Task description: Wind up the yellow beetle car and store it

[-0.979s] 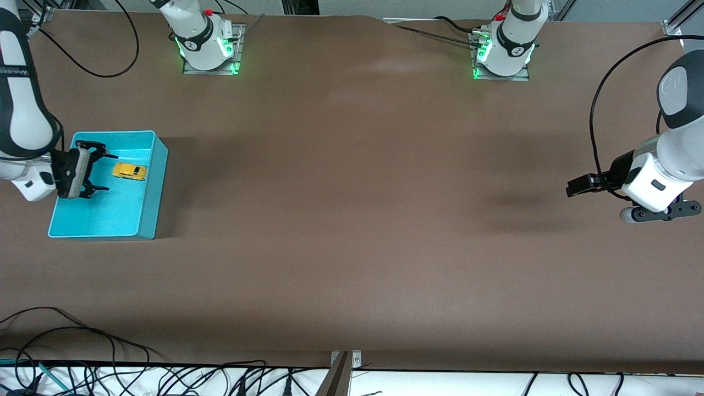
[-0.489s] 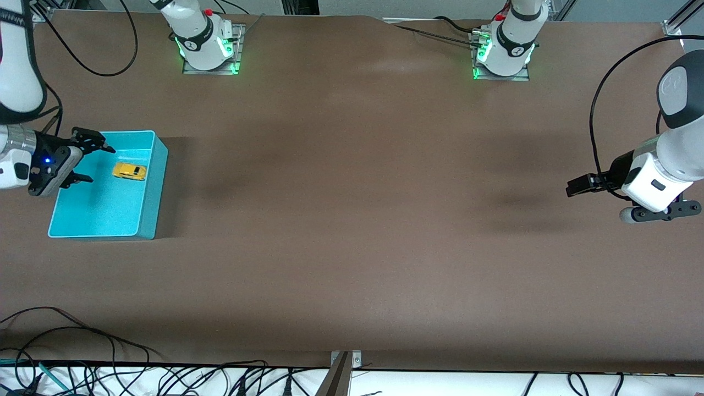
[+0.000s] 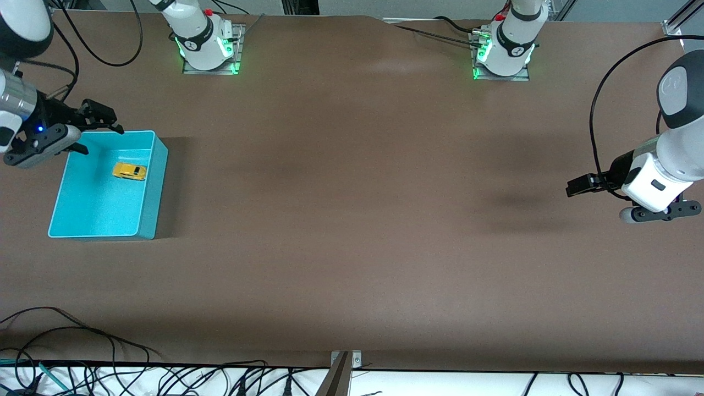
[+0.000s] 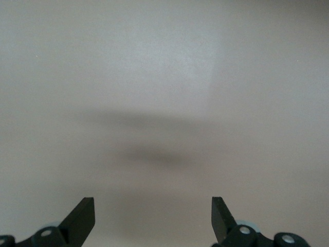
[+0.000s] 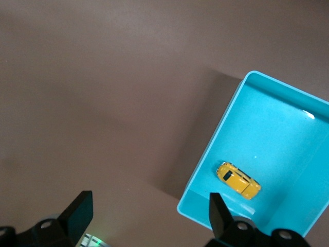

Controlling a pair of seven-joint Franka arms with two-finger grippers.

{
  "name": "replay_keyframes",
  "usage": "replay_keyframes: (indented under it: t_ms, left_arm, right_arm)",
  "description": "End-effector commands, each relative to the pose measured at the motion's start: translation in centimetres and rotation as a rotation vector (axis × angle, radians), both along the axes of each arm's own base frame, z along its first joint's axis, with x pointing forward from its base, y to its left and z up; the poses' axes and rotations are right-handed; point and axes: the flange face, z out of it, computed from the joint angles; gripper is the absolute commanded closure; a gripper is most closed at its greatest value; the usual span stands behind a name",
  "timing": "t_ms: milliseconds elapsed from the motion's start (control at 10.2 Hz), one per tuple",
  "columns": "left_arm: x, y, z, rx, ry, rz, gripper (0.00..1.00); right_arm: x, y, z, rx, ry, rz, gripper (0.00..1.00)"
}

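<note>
The yellow beetle car (image 3: 130,171) lies on the floor of the turquoise bin (image 3: 157,187), in the half farther from the front camera. It also shows in the right wrist view (image 5: 238,180), inside the bin (image 5: 215,149). My right gripper (image 3: 102,137) is open and empty, up in the air over the bin's corner nearest the robots' bases; its jaws stand wide apart in its wrist view (image 5: 149,211). My left gripper (image 3: 576,186) waits open and empty over bare table at the left arm's end (image 4: 153,213).
The brown table (image 3: 352,220) is bare apart from the bin. The arm bases (image 3: 206,47) stand along the table's edge farthest from the front camera. Cables (image 3: 82,352) lie off the table's edge nearest that camera.
My right gripper has drawn out of the bin, open, rising and moving toward the robots' bases. The car stays where it lay in the bin. The left arm has not moved.
</note>
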Motion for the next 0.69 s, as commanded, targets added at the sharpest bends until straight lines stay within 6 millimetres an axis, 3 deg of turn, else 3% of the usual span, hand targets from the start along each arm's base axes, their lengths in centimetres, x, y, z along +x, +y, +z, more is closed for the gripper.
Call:
replay_keyframes:
  t_ms: [0, 294, 587]
  left_arm:
    - [-0.4, 0.1, 0.6, -0.02, 0.001, -0.015, 0.0]
    - [-0.4, 0.1, 0.6, -0.02, 0.001, -0.016, 0.0]
    - [-0.4, 0.1, 0.6, -0.02, 0.001, -0.016, 0.0]
  right_arm:
    - [-1.7, 2.7, 2.5, -0.043, -0.009, -0.092, 0.0]
    - [-1.5, 6.9, 6.6, -0.1, -0.046, -0.195, 0.0]
    - [0.1, 8.3, 9.3, -0.12, -0.075, -0.218, 0.0]
